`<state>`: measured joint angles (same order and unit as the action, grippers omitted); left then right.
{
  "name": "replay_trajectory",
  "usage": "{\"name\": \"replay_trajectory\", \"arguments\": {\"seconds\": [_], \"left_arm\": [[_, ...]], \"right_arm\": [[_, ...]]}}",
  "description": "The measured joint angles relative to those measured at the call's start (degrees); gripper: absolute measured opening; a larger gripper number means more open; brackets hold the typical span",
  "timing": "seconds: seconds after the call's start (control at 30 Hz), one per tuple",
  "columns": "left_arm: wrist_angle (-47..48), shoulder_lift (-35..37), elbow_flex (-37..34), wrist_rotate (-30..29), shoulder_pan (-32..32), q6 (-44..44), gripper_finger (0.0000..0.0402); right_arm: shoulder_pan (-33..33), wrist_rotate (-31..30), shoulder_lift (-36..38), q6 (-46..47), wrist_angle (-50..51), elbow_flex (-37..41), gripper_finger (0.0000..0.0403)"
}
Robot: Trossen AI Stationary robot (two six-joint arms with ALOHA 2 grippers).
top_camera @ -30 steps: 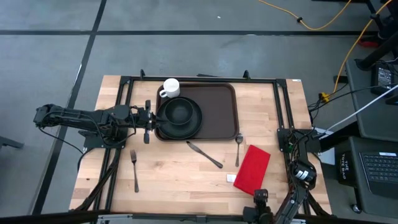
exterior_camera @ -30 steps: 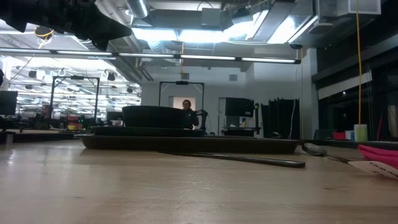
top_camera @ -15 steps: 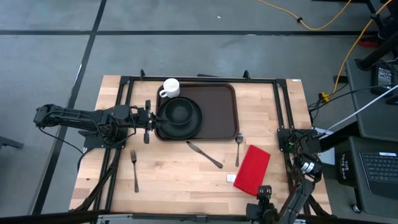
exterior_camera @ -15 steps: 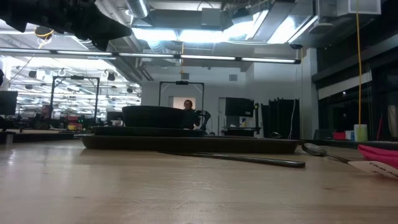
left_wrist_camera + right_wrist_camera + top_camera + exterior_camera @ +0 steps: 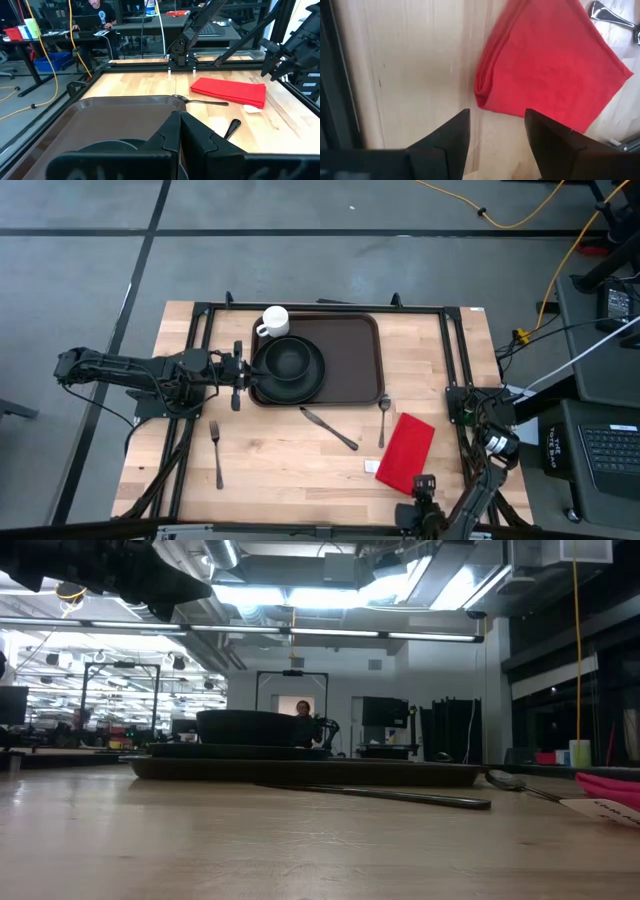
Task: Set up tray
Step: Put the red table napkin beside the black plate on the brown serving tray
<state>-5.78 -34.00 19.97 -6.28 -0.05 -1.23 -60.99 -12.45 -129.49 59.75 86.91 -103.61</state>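
Note:
The dark brown tray (image 5: 345, 360) lies flat on the table's far half. A round black plate (image 5: 288, 367) sits on its left part, and a white mug (image 5: 275, 321) stands at its far left corner. My left gripper (image 5: 250, 374) hovers at the tray's left rim, above the plate's edge, with its fingers (image 5: 178, 125) shut on nothing. My right gripper (image 5: 424, 486) is open near the table's near edge. In its wrist view (image 5: 495, 135) it stands just short of the near corner of the folded red napkin (image 5: 555, 65).
A knife (image 5: 330, 428) and a spoon (image 5: 383, 420) lie on the wood just near of the tray. The fork (image 5: 216, 453) lies alone to the left. A small white tag (image 5: 370, 466) sits beside the napkin (image 5: 405, 452). Black frame rails (image 5: 455, 350) border the table.
My right gripper has crept from the table's near edge toward the red napkin, staying open. The left arm and everything on the table have kept still.

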Motion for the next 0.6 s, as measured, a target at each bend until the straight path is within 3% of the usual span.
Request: {"name": "replay_trajectory", "arguments": {"seconds": [0.27,0.6], "left_arm": [[0.00,0.00,0.00,-0.03,0.00,0.00,0.0008],[-0.02,0.00,0.00,-0.04,-0.01,0.49,0.0008]], "right_arm": [[-0.31,0.81,-0.15,-0.30,-5.95,4.32,0.0191],[-0.27,-0.47,-0.20,-6.22,-5.90,9.22,0.0191]]}}
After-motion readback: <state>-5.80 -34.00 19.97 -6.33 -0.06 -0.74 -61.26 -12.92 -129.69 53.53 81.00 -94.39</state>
